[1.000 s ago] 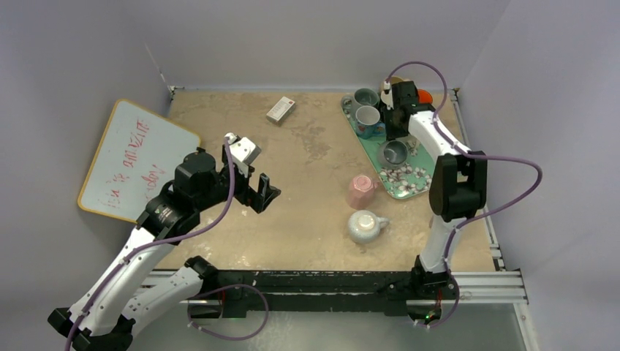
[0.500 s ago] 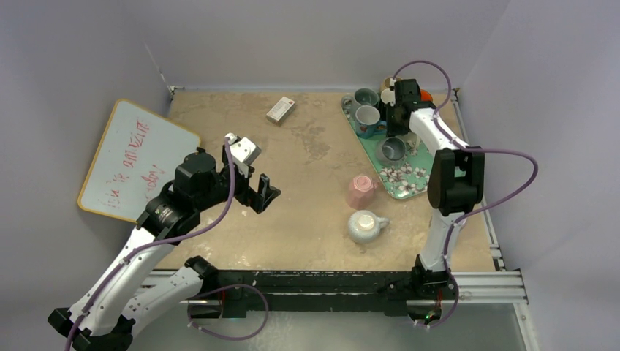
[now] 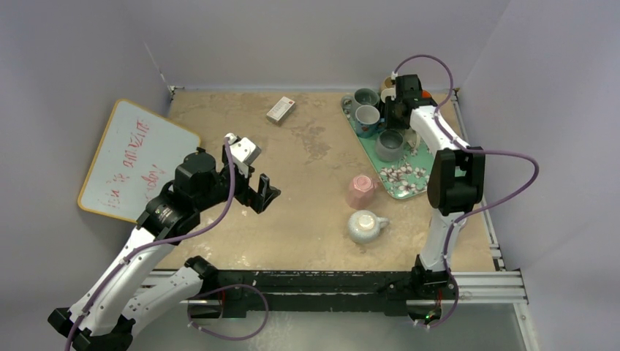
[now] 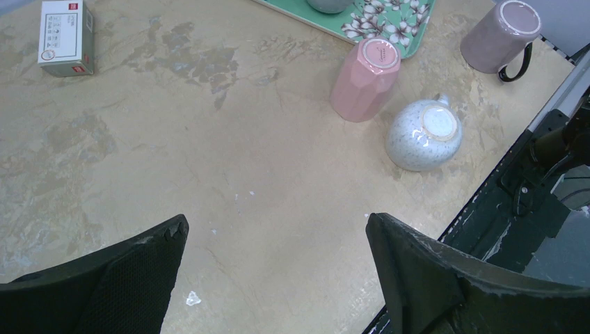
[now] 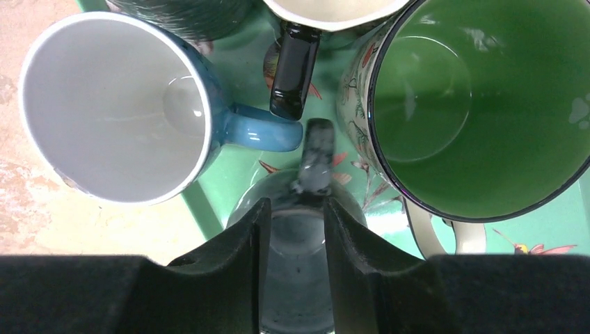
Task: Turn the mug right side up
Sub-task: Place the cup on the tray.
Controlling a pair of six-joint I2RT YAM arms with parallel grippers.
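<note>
Apparently at the letting-go stage, the right gripper (image 5: 298, 206) hangs over the green floral tray (image 3: 411, 179), at about one o'clock on the tan table (image 3: 307, 219). Its black fingers stand a narrow gap apart at the rim of the grey glass mug (image 3: 390, 144), by its handle; whether they press on it cannot be told. The mug stands mouth up on the tray.

To finish well, the jaws should spread fully, then rise straight up. A blue mug with a white inside (image 5: 115, 104) sits just beside at ten o'clock and a green-lined mug (image 5: 480, 104) at two o'clock.

The left gripper (image 4: 275, 221), jaws wide apart and empty, hovers at eight o'clock.

A small white box (image 3: 281, 109) carries print and a whiteboard (image 3: 135, 157) carries red handwriting. Neither is legible.
</note>
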